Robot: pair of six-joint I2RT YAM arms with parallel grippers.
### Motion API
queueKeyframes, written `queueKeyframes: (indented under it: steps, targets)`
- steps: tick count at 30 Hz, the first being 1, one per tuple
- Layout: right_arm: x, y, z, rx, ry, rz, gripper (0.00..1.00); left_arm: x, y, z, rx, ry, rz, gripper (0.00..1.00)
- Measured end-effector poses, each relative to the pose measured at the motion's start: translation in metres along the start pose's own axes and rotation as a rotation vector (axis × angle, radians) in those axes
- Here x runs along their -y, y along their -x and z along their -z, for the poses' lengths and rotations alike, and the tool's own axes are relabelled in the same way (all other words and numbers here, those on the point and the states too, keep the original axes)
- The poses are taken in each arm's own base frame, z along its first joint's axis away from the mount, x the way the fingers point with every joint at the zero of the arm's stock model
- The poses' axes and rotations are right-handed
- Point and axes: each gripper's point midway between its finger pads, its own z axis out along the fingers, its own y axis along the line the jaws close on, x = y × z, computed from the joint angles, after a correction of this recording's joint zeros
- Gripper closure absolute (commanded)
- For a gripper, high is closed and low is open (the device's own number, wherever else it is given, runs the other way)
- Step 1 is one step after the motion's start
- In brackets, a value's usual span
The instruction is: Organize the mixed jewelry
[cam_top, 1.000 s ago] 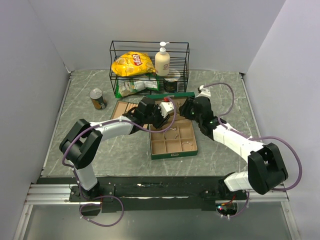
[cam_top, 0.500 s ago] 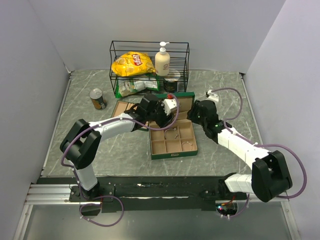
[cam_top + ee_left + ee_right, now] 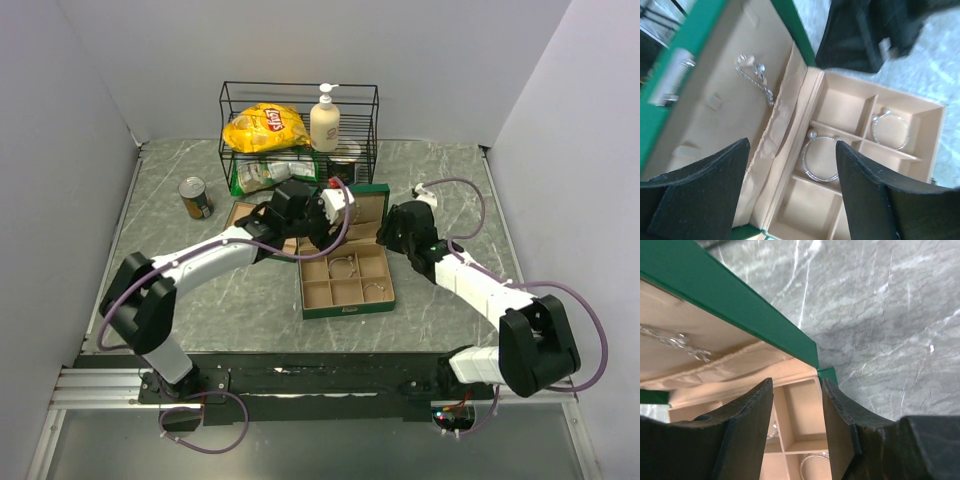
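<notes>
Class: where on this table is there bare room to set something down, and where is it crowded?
Bare marble lies between the tin can and the left arm, and in front of the open green jewelry box. Crowded: its lid, between the left gripper, right gripper and black wire rack.

A thin silver beaded wire hoop (image 3: 819,178) lies flat in a middle tan compartment of the open green jewelry box (image 3: 795,35), with a small pale bead (image 3: 812,134) at its rim. A second silver wire hoop (image 3: 892,148) lies flat in the neighbouring compartment. A fine glittering silver chain (image 3: 756,76) lies strung out on the lid's tan lining.
</notes>
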Motion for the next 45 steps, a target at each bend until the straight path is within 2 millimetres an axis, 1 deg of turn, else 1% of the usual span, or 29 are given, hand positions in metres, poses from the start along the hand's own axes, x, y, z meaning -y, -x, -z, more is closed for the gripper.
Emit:
queueKeyframes:
  steps: [4, 6, 8, 10, 11, 12, 13, 15, 17, 18, 21, 23, 25, 26, 28, 29, 31, 34, 35, 36, 38, 40, 41, 42, 44, 45]
  targets:
    - [0.005, -0.014, -0.005, -0.052, -0.009, 0.031, 0.52, 0.004, 0.024, 0.021, 0.048, 0.004, 0.010, 0.23]
    - [0.009, -0.022, -0.007, -0.087, -0.017, 0.052, 0.54, 0.007, 0.036, 0.036, 0.078, 0.011, 0.016, 0.21]
    - [0.013, -0.029, -0.007, -0.113, -0.024, 0.070, 0.57, 0.009, 0.042, 0.051, 0.100, 0.029, 0.028, 0.19]
    - [0.018, -0.036, -0.006, -0.140, -0.036, 0.088, 0.64, 0.011, 0.046, 0.069, 0.118, 0.054, 0.046, 0.17]
    - [0.020, -0.039, -0.005, -0.151, -0.043, 0.094, 0.69, 0.010, 0.047, 0.078, 0.126, 0.073, 0.059, 0.15]
    - [0.023, -0.042, -0.005, -0.163, -0.052, 0.101, 0.78, 0.009, 0.048, 0.086, 0.131, 0.091, 0.073, 0.14]
    - [0.026, -0.045, -0.006, -0.175, -0.063, 0.107, 0.83, 0.007, 0.047, 0.094, 0.133, 0.111, 0.092, 0.14]
    - [0.030, -0.049, -0.007, -0.190, -0.074, 0.109, 0.90, -0.003, 0.044, 0.107, 0.134, 0.160, 0.132, 0.11]
    - [0.030, -0.048, -0.008, -0.194, -0.067, 0.113, 0.92, -0.018, 0.037, 0.119, 0.132, 0.216, 0.180, 0.08]
    - [0.030, -0.048, -0.008, -0.197, -0.065, 0.112, 0.95, -0.027, 0.031, 0.125, 0.124, 0.246, 0.209, 0.08]
    - [0.034, -0.045, -0.008, -0.201, -0.063, 0.111, 0.96, -0.053, 0.008, 0.141, 0.084, 0.339, 0.288, 0.08]
    - [0.042, -0.040, -0.010, -0.193, -0.080, 0.112, 0.96, -0.066, -0.006, 0.150, 0.052, 0.386, 0.319, 0.07]
    - [0.051, -0.034, -0.010, -0.186, -0.105, 0.113, 0.98, -0.073, -0.018, 0.157, 0.023, 0.419, 0.339, 0.06]
    - [0.055, -0.031, -0.010, -0.183, -0.119, 0.112, 0.98, -0.075, -0.023, 0.160, 0.010, 0.432, 0.347, 0.05]
    - [0.065, -0.026, -0.010, -0.179, -0.153, 0.113, 0.95, -0.078, -0.030, 0.166, 0.000, 0.458, 0.356, 0.05]
    - [0.069, -0.024, -0.010, -0.177, -0.166, 0.115, 0.87, -0.078, -0.034, 0.170, -0.003, 0.470, 0.360, 0.05]
    - [0.077, -0.020, -0.010, -0.177, -0.193, 0.129, 0.80, -0.081, -0.040, 0.176, -0.007, 0.496, 0.370, 0.04]
    - [0.082, -0.015, -0.008, -0.189, -0.211, 0.149, 0.67, -0.088, -0.051, 0.183, -0.014, 0.547, 0.400, 0.04]
    - [0.082, -0.013, -0.006, -0.193, -0.212, 0.155, 0.61, -0.092, -0.055, 0.185, -0.020, 0.566, 0.411, 0.04]
    - [0.079, -0.010, -0.005, -0.193, -0.207, 0.155, 0.58, -0.095, -0.058, 0.187, -0.025, 0.585, 0.423, 0.04]
    - [0.068, -0.002, -0.001, -0.176, -0.176, 0.148, 0.53, -0.105, -0.064, 0.192, -0.030, 0.634, 0.448, 0.04]
    - [0.053, 0.000, 0.007, -0.160, -0.133, 0.143, 0.53, -0.114, -0.069, 0.199, -0.031, 0.678, 0.478, 0.04]
    - [0.040, 0.001, 0.012, -0.152, -0.104, 0.144, 0.52, -0.119, -0.072, 0.204, -0.030, 0.703, 0.496, 0.04]
    - [0.023, 0.000, 0.018, -0.150, -0.067, 0.149, 0.52, -0.123, -0.074, 0.207, -0.029, 0.721, 0.512, 0.04]
    - [-0.022, 0.002, 0.027, -0.143, 0.028, 0.162, 0.51, -0.134, -0.081, 0.216, -0.025, 0.768, 0.551, 0.04]
    - [-0.041, 0.003, 0.030, -0.140, 0.063, 0.165, 0.51, -0.138, -0.083, 0.220, -0.024, 0.786, 0.564, 0.04]
